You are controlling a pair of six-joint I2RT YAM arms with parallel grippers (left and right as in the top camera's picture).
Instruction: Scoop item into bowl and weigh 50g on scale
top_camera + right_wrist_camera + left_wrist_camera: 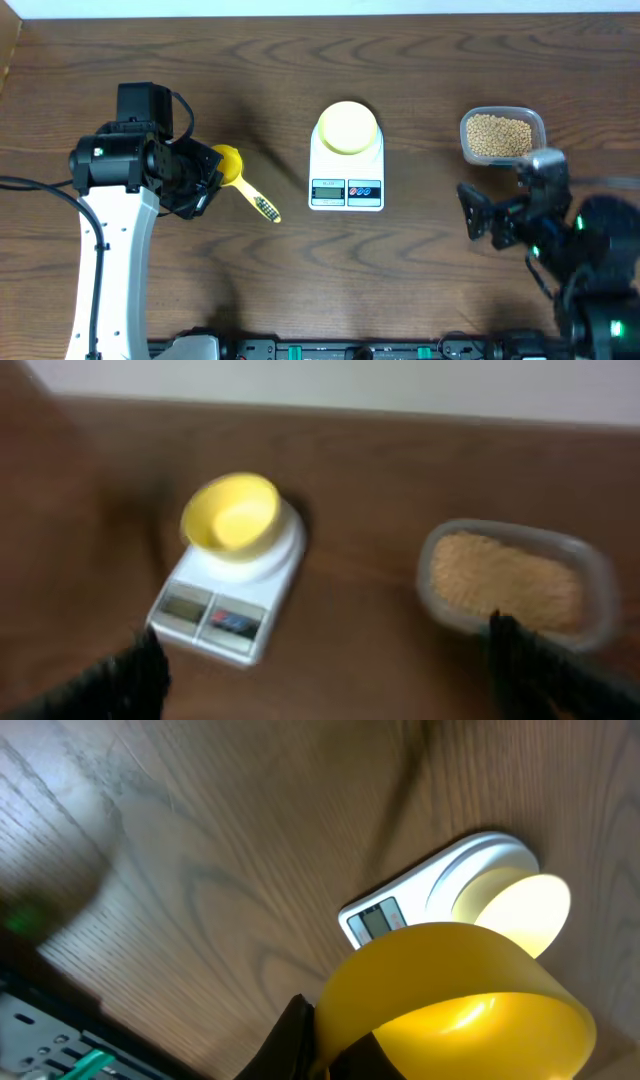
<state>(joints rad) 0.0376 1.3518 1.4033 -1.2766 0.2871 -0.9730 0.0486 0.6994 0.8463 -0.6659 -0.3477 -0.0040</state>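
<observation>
The pale-yellow bowl sits empty on the round platform of the white scale at the table's middle. The tan beans fill a clear plastic tub at the right. My left gripper is shut on the cup end of a yellow scoop; the scoop's handle points toward the scale's front. In the left wrist view the scoop fills the lower right against my finger, with the scale and bowl beyond. My right gripper is open and empty, in front of the tub.
The right wrist view shows the bowl on the scale at left and the tub of beans at right, with my open fingers spread low in the frame. Bare wood lies between scale and tub.
</observation>
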